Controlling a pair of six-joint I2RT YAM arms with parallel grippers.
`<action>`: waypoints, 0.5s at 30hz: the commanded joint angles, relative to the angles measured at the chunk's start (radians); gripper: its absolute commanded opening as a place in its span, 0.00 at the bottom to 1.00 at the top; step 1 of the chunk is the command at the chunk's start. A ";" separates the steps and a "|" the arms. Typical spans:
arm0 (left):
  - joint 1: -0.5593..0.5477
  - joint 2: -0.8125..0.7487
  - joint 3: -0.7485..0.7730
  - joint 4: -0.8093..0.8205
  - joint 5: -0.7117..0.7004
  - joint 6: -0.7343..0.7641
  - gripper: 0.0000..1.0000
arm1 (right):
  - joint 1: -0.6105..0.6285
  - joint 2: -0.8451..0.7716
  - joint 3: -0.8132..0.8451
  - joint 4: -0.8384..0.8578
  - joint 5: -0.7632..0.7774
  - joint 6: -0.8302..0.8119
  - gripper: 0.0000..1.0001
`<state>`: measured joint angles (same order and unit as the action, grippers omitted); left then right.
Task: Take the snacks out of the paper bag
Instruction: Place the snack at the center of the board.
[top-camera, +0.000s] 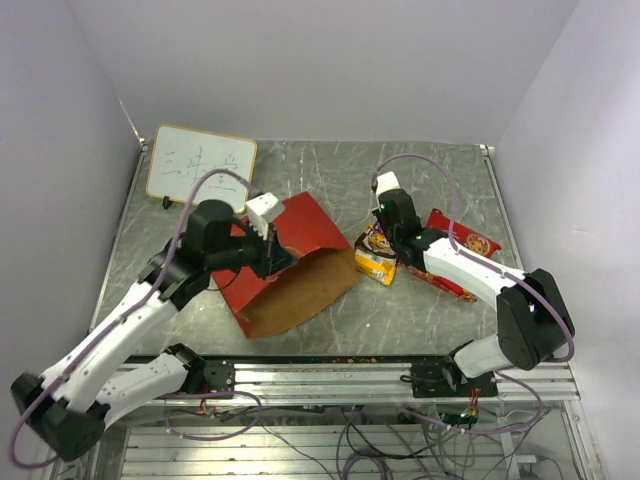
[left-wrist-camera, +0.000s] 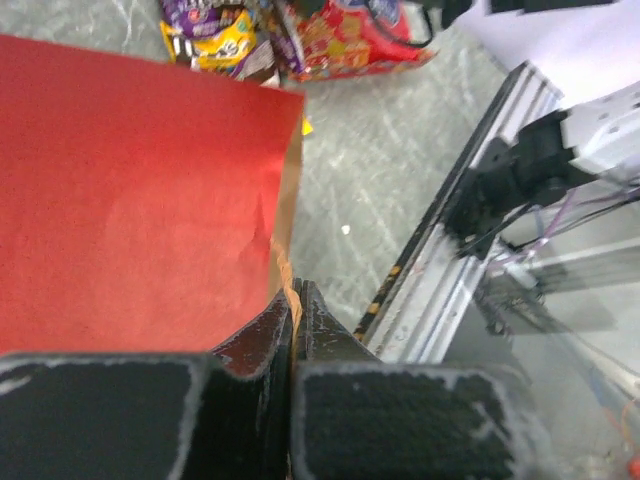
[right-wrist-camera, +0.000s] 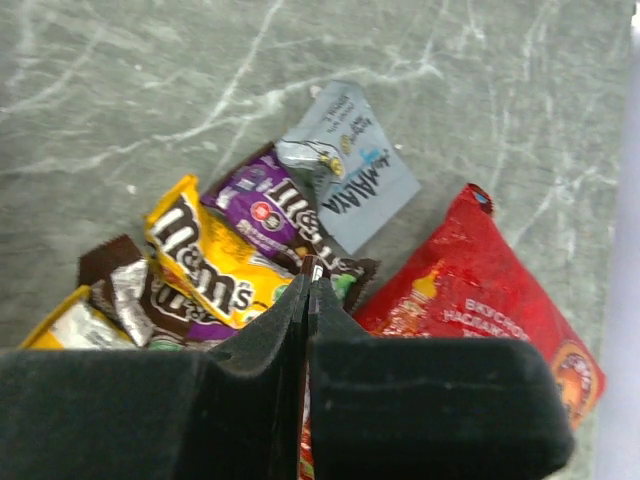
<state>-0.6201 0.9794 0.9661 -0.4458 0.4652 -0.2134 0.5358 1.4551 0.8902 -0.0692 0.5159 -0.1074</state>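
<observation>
The red paper bag (top-camera: 300, 262) lies on its side mid-table, brown inside showing at its near mouth. My left gripper (top-camera: 268, 240) is shut on the bag's handle; in the left wrist view the jaws (left-wrist-camera: 297, 290) pinch the tan cord handle beside the red face (left-wrist-camera: 130, 200). The snacks lie outside the bag in a pile (top-camera: 378, 257): a yellow packet (right-wrist-camera: 205, 262), a purple packet (right-wrist-camera: 262, 200), a grey-white wrapper (right-wrist-camera: 350, 170) and the large red crinkly bag (right-wrist-camera: 470, 300). My right gripper (right-wrist-camera: 312, 272) is shut on the edge of a dark brown wrapper in that pile.
A white board with a tan frame (top-camera: 200, 165) stands at the back left. The large red bag (top-camera: 462, 255) lies right of the pile under my right arm. The aluminium rail (top-camera: 340, 375) runs along the table's near edge.
</observation>
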 joint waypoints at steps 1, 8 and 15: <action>-0.006 -0.143 -0.022 0.013 -0.015 -0.112 0.07 | -0.002 0.036 0.014 0.047 -0.107 0.103 0.00; -0.005 -0.244 -0.013 -0.055 -0.342 -0.181 0.07 | 0.013 0.130 0.054 0.033 -0.156 0.164 0.00; -0.006 -0.118 0.020 -0.034 -0.304 -0.192 0.07 | 0.018 0.162 0.045 0.040 -0.184 0.174 0.01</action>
<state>-0.6216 0.8173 0.9829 -0.4938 0.1833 -0.3866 0.5495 1.6131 0.9245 -0.0494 0.3645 0.0338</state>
